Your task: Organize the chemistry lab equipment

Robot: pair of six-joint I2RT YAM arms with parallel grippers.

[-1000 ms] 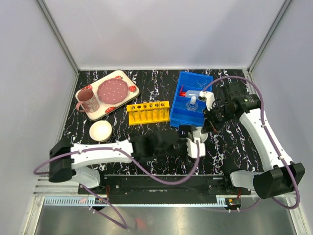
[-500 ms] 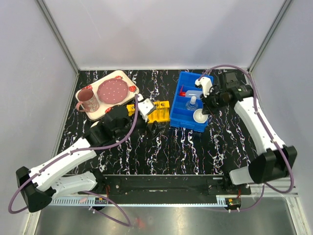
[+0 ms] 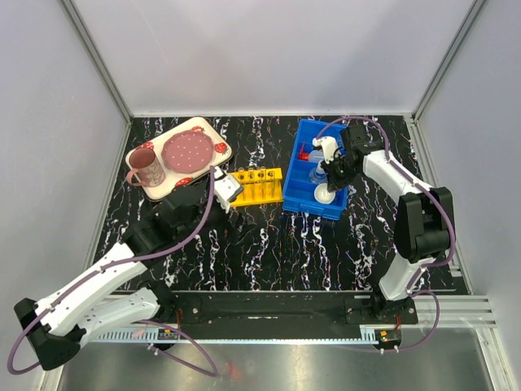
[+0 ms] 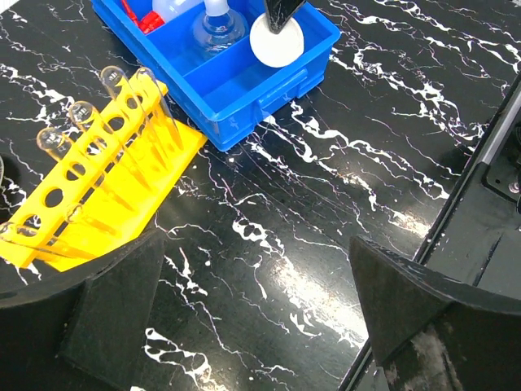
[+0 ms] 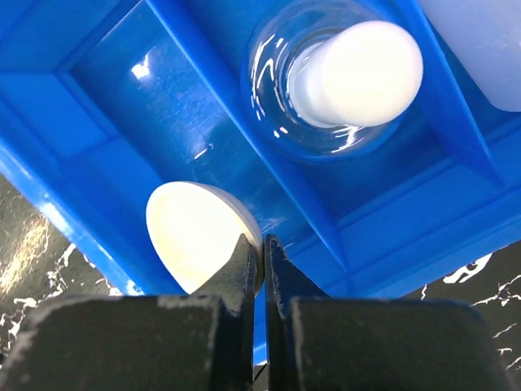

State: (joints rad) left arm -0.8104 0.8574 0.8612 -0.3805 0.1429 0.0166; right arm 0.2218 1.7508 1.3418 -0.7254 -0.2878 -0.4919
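The small white round dish [image 5: 195,232] hangs tilted in the front compartment of the blue bin [image 3: 303,198], and my right gripper [image 5: 262,248] is shut on its rim. Seen from above, the right gripper [image 3: 328,181] stands just over the dish [image 3: 324,194]. Behind the divider stands the clear glass flask [image 5: 342,77] with a white stopper, and the red-capped squeeze bottle [image 4: 175,6] lies behind it. The yellow tube rack [image 3: 256,186] holds several test tubes [image 4: 114,81]. My left gripper [image 4: 256,252] is open over bare table, just in front of the rack.
A strawberry-patterned tray [image 3: 210,129] at the back left carries a pink mug [image 3: 146,167] and a plate [image 3: 187,149]. The black marbled table [image 3: 277,244] ends at a metal rail in front. The left arm lies across the front left of the table.
My left arm swung from the front right to the front of the rack and opened fully. The right gripper brought the dish into the bin's front compartment.
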